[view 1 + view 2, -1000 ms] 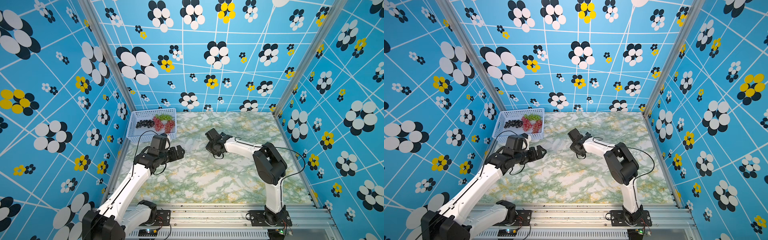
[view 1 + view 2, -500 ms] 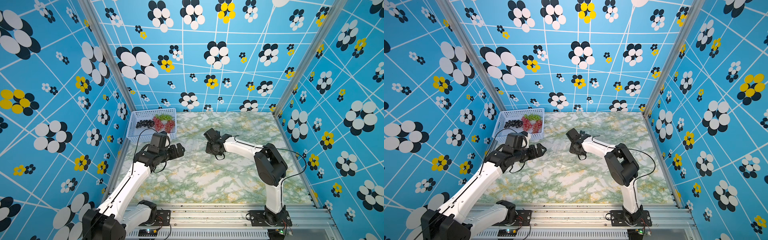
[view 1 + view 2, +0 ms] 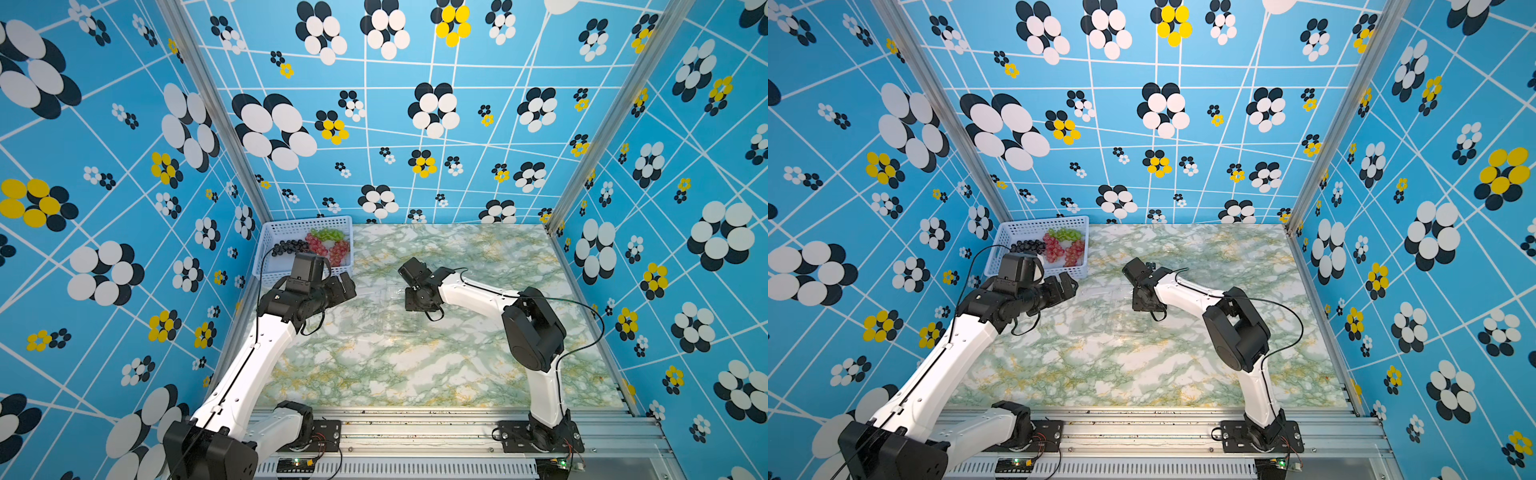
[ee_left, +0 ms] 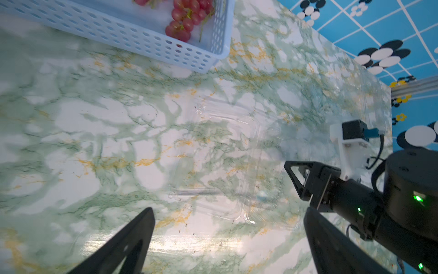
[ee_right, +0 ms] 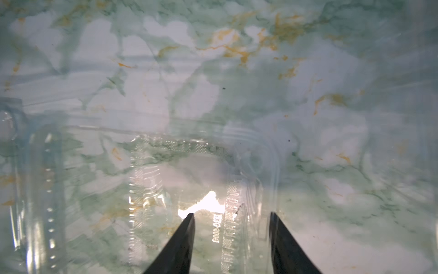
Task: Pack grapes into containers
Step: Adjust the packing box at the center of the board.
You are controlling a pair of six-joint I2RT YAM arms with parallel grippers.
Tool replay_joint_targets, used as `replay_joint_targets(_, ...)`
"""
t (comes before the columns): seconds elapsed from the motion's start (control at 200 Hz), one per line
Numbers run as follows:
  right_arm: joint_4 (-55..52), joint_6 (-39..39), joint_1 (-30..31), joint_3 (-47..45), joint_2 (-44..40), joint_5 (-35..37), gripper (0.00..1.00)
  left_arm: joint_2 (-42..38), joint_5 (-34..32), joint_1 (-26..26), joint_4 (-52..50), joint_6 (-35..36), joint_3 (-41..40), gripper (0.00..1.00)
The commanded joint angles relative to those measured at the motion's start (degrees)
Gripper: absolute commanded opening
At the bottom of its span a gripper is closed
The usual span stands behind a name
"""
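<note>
The grapes lie in a pale blue basket (image 3: 270, 272) (image 3: 1013, 232) at the back left: a green bunch (image 3: 328, 234), a dark bunch (image 3: 291, 248) and two red bunches (image 3: 317, 246) (image 3: 340, 252). One red bunch (image 4: 183, 22) shows in the left wrist view. A clear container (image 3: 397, 318) (image 3: 1125, 318) (image 4: 225, 154) (image 5: 180, 163) lies mid-table. My right gripper (image 3: 417, 299) (image 3: 1144, 303) (image 5: 231, 217) points down at it, open, its fingers astride the container's side wall. My left gripper (image 3: 345, 286) (image 3: 1067, 286) (image 4: 227, 213) hangs wide open and empty, left of the container.
The basket wall (image 4: 142, 40) stands close behind my left gripper. What looks like a second clear container (image 4: 369, 95) lies near the far right wall. Patterned blue walls close in the marble table (image 3: 415, 374) on three sides.
My right gripper's jaws have spread apart from nearly shut and its wrist has shifted slightly left. The left gripper has edged a little toward the back, still wide open.
</note>
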Motion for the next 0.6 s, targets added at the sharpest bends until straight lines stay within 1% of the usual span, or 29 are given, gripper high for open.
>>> replay_joint_targets(0.0,-3.28,-2.17,0.13,1.56,-1.21,1.48,0.65,3.02,-2.52,2.90,-3.11,-1.63,3.51,0.99)
replay_joint_targets(0.055,-3.55,-2.79,0.13,1.56,-2.44,1.77,0.74,5.38,-1.57,4.53,-2.72,-1.97,5.03,0.99)
replay_joint_targets(0.1,-3.39,-3.33,0.13,1.56,-3.58,1.95,0.85,7.46,0.15,6.01,-2.16,-2.50,6.23,1.00)
replay_joint_targets(0.145,-3.21,-4.07,0.09,1.52,-4.80,1.93,0.98,9.69,3.28,7.60,-1.16,-2.89,7.45,1.00)
replay_joint_targets(0.155,-3.12,-4.26,0.12,1.55,-5.02,1.97,0.99,10.21,4.19,7.90,-0.75,-2.88,7.75,0.99)
replay_joint_targets(0.205,-2.05,-5.45,0.13,0.97,-6.56,1.56,0.99,12.74,9.18,9.26,1.46,-2.65,8.96,1.00)
replay_joint_targets(0.245,-1.20,-6.56,0.13,0.38,-7.82,1.17,0.99,14.63,11.20,9.76,2.92,-2.57,10.07,1.00)
replay_joint_targets(0.32,0.21,-8.39,0.13,-0.30,-9.89,0.52,0.99,18.85,10.77,10.20,4.54,-3.31,12.80,0.99)
replay_joint_targets(0.375,1.00,-9.44,0.13,-0.87,-11.42,0.59,0.99,22.94,11.60,10.55,5.23,-3.41,15.66,1.00)
replay_joint_targets(0.5,2.64,-10.90,0.04,-3.29,-14.82,2.72,0.99,33.75,12.18,10.68,3.82,-1.20,25.49,1.00)
replay_joint_targets(0.595,2.69,-12.05,-0.46,-3.88,-15.19,2.99,0.99,41.29,12.52,10.76,3.57,0.07,32.16,1.00)
